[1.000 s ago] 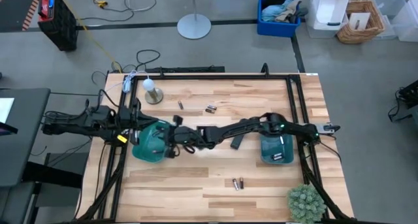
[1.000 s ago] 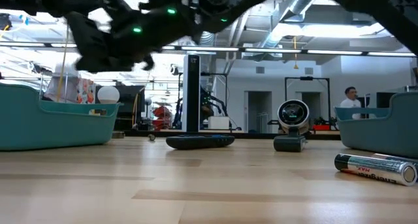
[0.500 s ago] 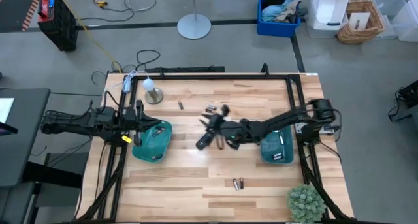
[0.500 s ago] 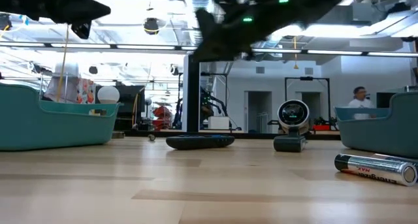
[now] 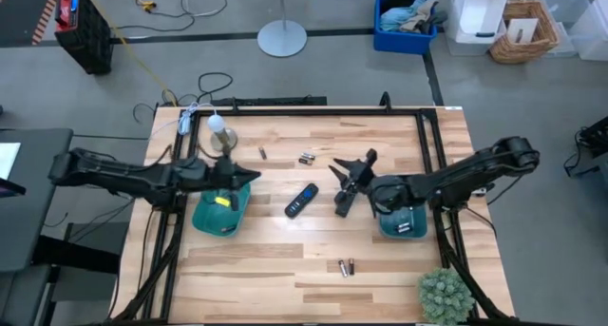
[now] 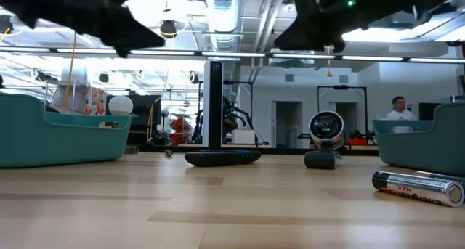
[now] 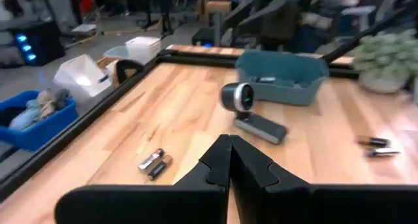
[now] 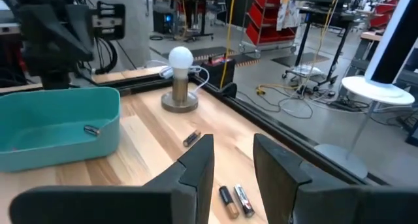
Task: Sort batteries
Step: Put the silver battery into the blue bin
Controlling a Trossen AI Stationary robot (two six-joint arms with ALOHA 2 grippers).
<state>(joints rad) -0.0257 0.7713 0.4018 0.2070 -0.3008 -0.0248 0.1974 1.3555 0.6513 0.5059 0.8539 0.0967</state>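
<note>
Batteries lie loose on the wooden table: a pair [image 5: 306, 159] near the far side, a single one [image 5: 262, 152], and a pair [image 5: 345, 266] near the near edge. Batteries lie in the left teal tray [image 5: 220, 212], and more [image 7: 264, 79] in the right teal tray [image 5: 401, 217]. My left gripper [image 5: 249, 177] is shut and hangs above the left tray's far right corner. My right gripper [image 5: 353, 162] is open in the air over the table's middle, above the webcam. In the right wrist view the far pair [image 8: 235, 199] lies beyond its fingers.
A flat black remote [image 5: 301, 200] lies left of the webcam. A bulb on a round base [image 5: 221, 134] stands at the far left corner, and a potted plant [image 5: 445, 296] at the near right corner. A black frame runs along the table's edges. A battery [image 6: 418, 187] lies close to the low camera.
My right gripper has drawn back from the left tray toward the table's right, and now hangs over the middle. My left gripper has moved right, out over the left tray's far right corner. The remote, earlier covered by the right arm, now shows.
</note>
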